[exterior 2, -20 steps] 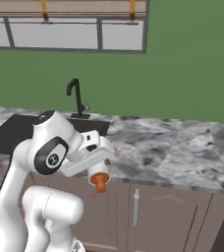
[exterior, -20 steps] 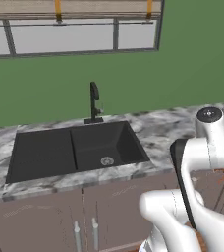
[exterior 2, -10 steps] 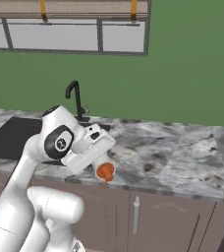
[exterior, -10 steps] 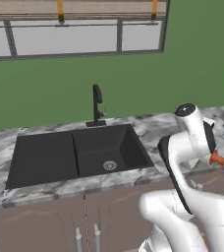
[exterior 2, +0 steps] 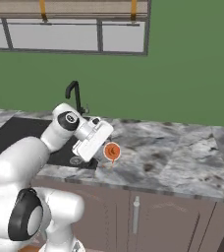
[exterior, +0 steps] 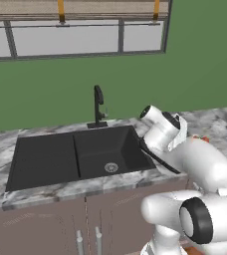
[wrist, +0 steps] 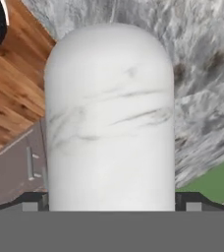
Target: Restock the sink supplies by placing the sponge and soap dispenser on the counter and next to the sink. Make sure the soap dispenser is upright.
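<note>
Since half a second ago your gripper (exterior 2: 102,150) has swung higher over the counter (exterior 2: 173,157), right of the sink (exterior: 75,154). Fingers clamp the soap dispenser (wrist: 109,118), tilted, airborne.

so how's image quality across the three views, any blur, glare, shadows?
Left base view: sharp, flat even light, no glare; sink reads matte black. Right base view: crisp, no visible shadow on the counter below the soap dispenser. Hand view: the bottle fills most of it up close, soft and low in detail; tilted counter and floor behind.
</note>
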